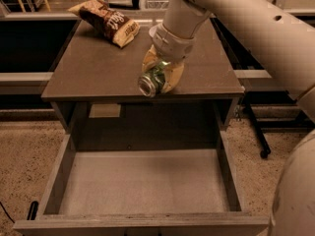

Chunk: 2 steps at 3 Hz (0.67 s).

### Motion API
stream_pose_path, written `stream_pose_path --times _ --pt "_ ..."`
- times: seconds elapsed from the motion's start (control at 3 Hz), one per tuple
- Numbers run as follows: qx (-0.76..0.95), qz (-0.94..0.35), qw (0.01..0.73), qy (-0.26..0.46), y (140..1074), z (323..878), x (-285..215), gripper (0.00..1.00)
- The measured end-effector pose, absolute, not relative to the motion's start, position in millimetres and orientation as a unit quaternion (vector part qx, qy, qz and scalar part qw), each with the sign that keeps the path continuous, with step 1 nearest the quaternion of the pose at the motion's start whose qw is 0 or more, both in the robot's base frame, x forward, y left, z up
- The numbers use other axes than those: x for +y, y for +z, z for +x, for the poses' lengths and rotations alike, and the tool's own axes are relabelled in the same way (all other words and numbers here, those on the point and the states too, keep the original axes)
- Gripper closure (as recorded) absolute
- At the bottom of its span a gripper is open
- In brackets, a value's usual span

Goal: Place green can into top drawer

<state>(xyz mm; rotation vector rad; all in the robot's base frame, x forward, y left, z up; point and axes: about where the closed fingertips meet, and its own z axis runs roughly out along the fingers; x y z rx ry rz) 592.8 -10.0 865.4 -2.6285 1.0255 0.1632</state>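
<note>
Nearest you, the top drawer [142,181] stands pulled open, its pale floor showing. Above the front edge of the tabletop [98,68], the tool [165,73] is clenched across the body of the green can [150,82], which hangs tilted with 1 silver end toward you. Judge the can light, stiff yet dentable, and slick, so grip it mid-body rather than by the ends. Farthest back, 1 snack bag [110,21] lies on the tabletop.

- green can [152,80]: shiny metal, silver end.
- gripper [161,75]: smooth cream plastic, clasping the can over the cabinet top [98,68]'s front edge.
- top drawer [142,181]: matt wood.
- snack bag [109,22]: glossy, crinkled.
</note>
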Motion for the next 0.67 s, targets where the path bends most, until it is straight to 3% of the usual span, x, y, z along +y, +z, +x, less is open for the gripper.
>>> stream_pose_path --times 0.33,0.67 --pt "0.403 -0.898 0.169 0.058 862.3 585.3 -4.7 1.0" --pt "0.466 -0.868 0.158 0.07 856.9 543.4 3.9 1.0"
